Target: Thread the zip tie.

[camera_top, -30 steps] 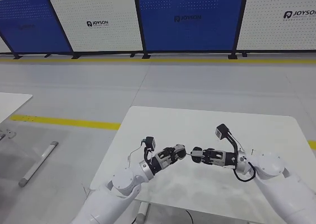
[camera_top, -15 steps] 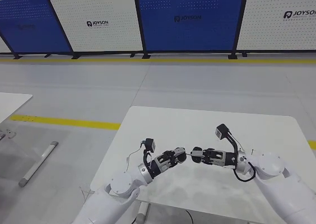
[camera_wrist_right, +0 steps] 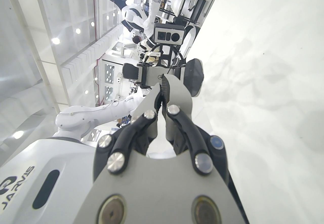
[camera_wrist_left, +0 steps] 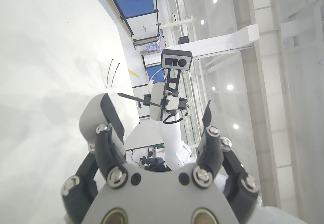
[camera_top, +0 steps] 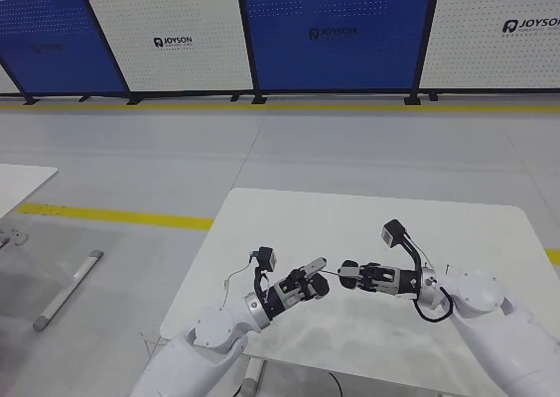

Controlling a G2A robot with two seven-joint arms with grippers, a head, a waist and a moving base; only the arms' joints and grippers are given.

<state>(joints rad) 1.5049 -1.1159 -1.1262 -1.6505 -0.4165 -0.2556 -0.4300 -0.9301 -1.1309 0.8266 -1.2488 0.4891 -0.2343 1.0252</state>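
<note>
A thin black zip tie [camera_wrist_left: 129, 97] sticks out of my right gripper [camera_top: 348, 275], which is shut on it above the white table [camera_top: 359, 213]. In the right wrist view the right gripper [camera_wrist_right: 161, 87] has its fingers pressed together. My left gripper [camera_top: 310, 281] faces it a short way off, open, with nothing between its fingers. From the left wrist view, the left gripper [camera_wrist_left: 159, 111] has its pads spread wide, and the zip tie's free end points toward the gap. The left gripper [camera_wrist_right: 162, 73] also appears beyond the right fingertips, its pads apart.
Two spare black zip ties [camera_wrist_left: 112, 73] lie side by side on the table behind the right arm. Both arms hang over the near half of the table, close to its front edge [camera_top: 260, 349].
The left gripper has opened and drawn back a little from the right gripper, toward the table's near edge. The right gripper has kept still with the zip tie.
</note>
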